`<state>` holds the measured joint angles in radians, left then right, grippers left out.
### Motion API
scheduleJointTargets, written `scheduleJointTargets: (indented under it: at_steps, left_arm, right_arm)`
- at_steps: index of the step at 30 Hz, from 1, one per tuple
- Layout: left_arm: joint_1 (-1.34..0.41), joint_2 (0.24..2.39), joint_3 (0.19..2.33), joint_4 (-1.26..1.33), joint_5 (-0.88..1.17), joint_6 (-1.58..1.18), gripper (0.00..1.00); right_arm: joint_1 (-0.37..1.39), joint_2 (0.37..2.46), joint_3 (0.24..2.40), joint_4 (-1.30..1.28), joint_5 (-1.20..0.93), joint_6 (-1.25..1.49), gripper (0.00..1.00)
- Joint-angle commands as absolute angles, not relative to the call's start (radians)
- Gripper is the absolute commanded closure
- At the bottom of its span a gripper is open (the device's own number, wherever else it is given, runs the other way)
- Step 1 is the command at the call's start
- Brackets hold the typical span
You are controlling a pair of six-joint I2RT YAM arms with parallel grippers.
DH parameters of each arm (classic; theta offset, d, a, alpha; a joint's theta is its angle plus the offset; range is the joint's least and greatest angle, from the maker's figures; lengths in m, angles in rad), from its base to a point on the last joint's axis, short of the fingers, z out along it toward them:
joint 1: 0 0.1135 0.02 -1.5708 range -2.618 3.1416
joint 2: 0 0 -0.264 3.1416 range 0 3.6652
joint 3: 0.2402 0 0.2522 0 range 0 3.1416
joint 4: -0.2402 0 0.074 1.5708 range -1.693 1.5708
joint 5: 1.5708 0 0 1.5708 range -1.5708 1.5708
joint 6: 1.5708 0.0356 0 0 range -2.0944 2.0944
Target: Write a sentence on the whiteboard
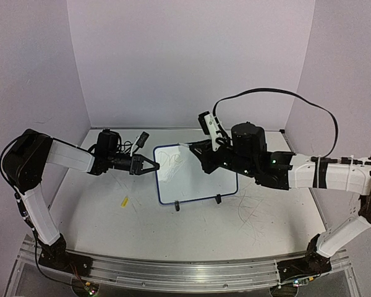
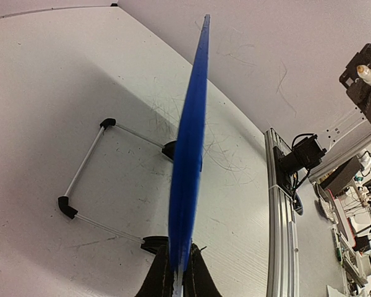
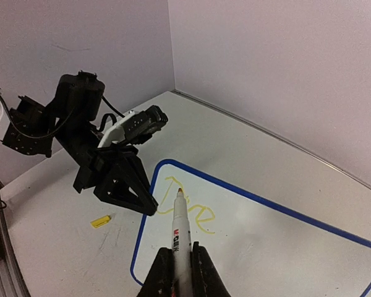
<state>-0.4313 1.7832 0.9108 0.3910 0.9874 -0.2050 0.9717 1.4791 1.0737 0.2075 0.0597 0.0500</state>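
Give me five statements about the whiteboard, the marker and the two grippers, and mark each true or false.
1. The left gripper is shut on the left edge of the whiteboard. True.
2. The right gripper is open and empty. False: it is shut on a marker.
3. The whiteboard is blank. False: yellow letters show near its upper left corner.
4. The whiteboard lies flat on the table. False: it stands up on its wire stand.
5. A small yellow piece lies on the table to the left of the whiteboard. True.
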Motion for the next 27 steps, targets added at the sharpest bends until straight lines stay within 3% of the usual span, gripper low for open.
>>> scheduleJointTargets:
  at_steps: [1, 27]
  left_arm:
    - [-0.431, 1.749, 0.941, 0.359, 0.963, -0.189, 1.00]
    - [-0.432, 1.751, 0.946, 0.347, 0.955, -0.179, 1.00]
  right_arm:
    - [0.958, 1.532, 1.098, 0.180, 0.030, 0.021, 1.00]
    - [0.981, 1.596, 1.109, 0.190, 0.214, 0.040, 1.00]
